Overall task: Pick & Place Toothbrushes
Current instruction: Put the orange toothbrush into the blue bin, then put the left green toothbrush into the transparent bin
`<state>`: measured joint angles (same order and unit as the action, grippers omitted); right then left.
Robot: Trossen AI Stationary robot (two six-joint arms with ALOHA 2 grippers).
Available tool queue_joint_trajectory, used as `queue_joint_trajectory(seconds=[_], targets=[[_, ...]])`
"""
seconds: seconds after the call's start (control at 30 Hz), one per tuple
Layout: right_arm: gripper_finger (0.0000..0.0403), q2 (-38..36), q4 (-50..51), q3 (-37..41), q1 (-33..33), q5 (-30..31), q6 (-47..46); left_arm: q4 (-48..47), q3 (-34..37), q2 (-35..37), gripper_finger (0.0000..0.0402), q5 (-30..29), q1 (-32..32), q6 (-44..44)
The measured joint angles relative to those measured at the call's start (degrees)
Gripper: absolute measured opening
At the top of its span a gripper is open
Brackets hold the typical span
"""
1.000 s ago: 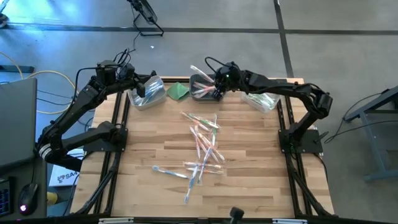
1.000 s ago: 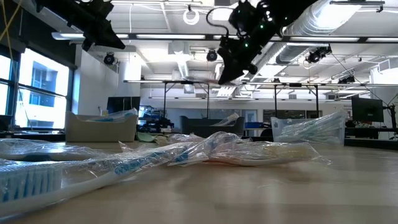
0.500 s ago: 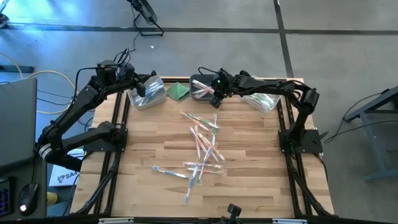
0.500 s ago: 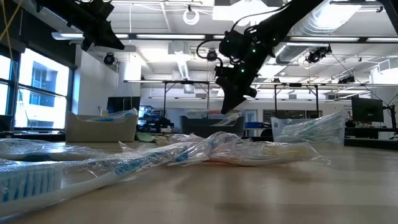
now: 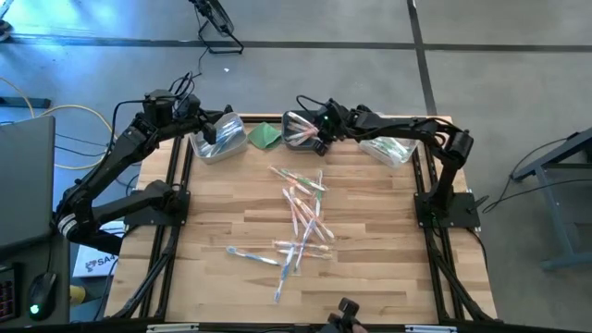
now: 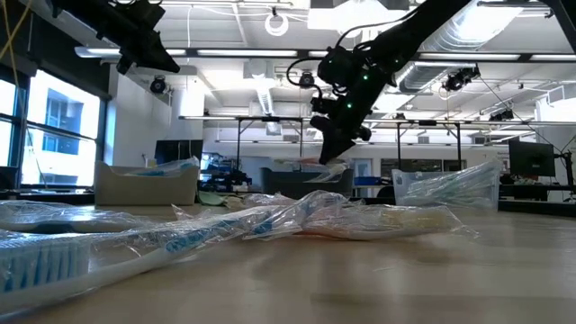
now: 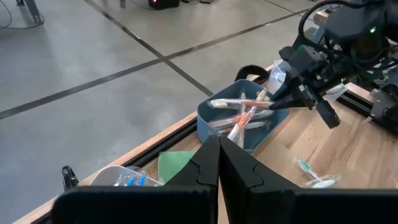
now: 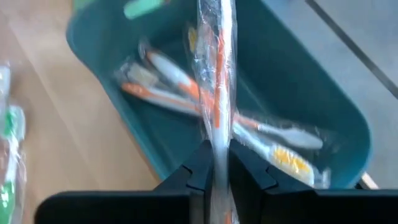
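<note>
The table in the middle of the high view is pale wood in smooth strips. The toothbrushes on it are thin plastic in shiny, crinkly clear wrap. The blue bin looks like smooth matt plastic. The green cloth looks soft and folded.

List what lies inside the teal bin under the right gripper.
The teal bin holds several wrapped orange toothbrushes, crossed. The wrapped toothbrush between the right gripper fingers hides some of the bin floor.
</note>
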<state>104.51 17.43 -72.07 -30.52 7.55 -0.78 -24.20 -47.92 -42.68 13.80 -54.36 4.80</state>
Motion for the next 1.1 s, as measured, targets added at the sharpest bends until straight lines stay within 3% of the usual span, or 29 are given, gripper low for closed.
queue_joint_trajectory(seconds=[0.3,0.5,0.67,0.83,0.97,1.1], targets=[[0.0133,0.0,-2.89,0.0,0.04,0.64,0.89,0.03,0.0,0.0,0.0,0.0,-0.01,0.0],[0.0169,-0.47,-3.06,0.0,0.04,3.75,1.05,0.03,0.0,0.0,0.0,0.02,0.02,0.0],[0.0173,-1.28,-3.46,0.0,0.15,3.67,1.05,0.05,0.0,0.0,0.0,0.04,0.01,0.0],[0.0171,-2.89,-2.99,0.0,0.19,-3.51,0.17,0.03,0.0,0.0,0.0,0.09,0.01,0.0],[0.0155,-4.98,-3.1,0.0,0.95,-8.13,-0.9,0.05,0.0,0.0,0.0,0.17,-0.01,0.0],[0.0132,-5.4,-4.73,0.0,2.33,-7.95,-0.6,0.08,0.0,0.0,0.0,0.15,-0.01,0.0]])
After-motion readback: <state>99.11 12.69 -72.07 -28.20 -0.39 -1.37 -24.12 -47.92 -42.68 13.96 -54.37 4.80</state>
